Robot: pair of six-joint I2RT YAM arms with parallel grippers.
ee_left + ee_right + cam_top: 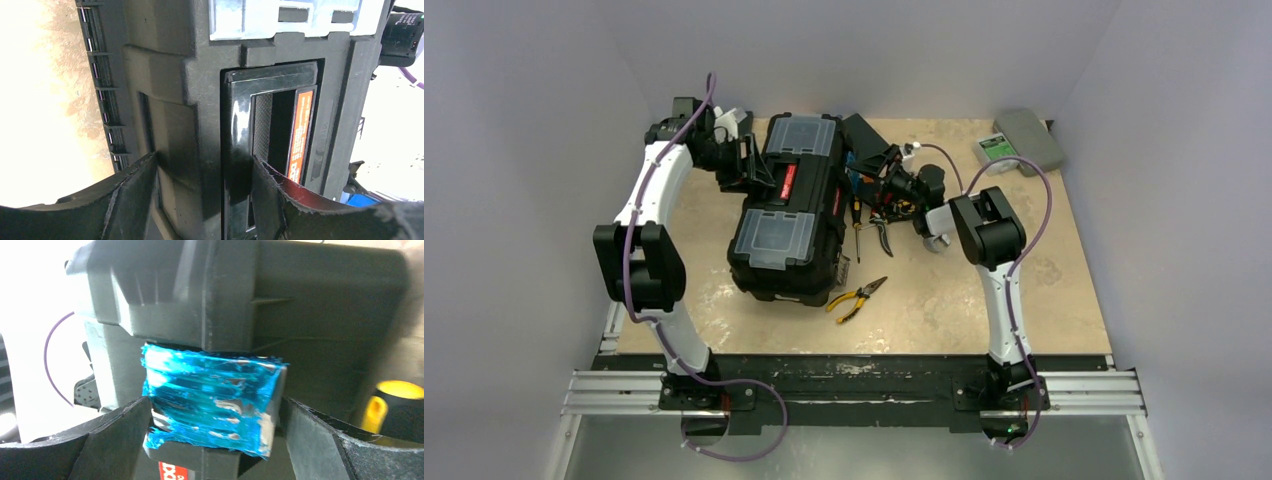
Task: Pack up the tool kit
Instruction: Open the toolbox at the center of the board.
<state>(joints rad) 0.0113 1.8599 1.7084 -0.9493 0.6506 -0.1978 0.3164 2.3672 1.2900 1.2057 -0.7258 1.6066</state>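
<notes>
Toolbox (pixel 789 215) mid-table, lid down. Left gripper (pixel 746 165) fingers parted astride handle (pixel 237 150), far-left side. Right gripper (pixel 882 190) spread wide, flanking blue-taped piece (pixel 212 402). Yellow-handled pliers (pixel 856 298), screwdriver (pixel 857 222), dark pliers (pixel 882 234) lie outside, right of box: packing unfinished.

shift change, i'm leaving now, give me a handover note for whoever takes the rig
Left gripper: fingers astride the toolbox handle; grip unclear.
Right gripper: open, flanking the blue-taped part on the toolbox's side.
Toolbox looks shut. Yellow pliers, dark pliers and a screwdriver lie on the table to its right.
Done: nothing seen packed. Left: open it, load the tools, close.
</notes>
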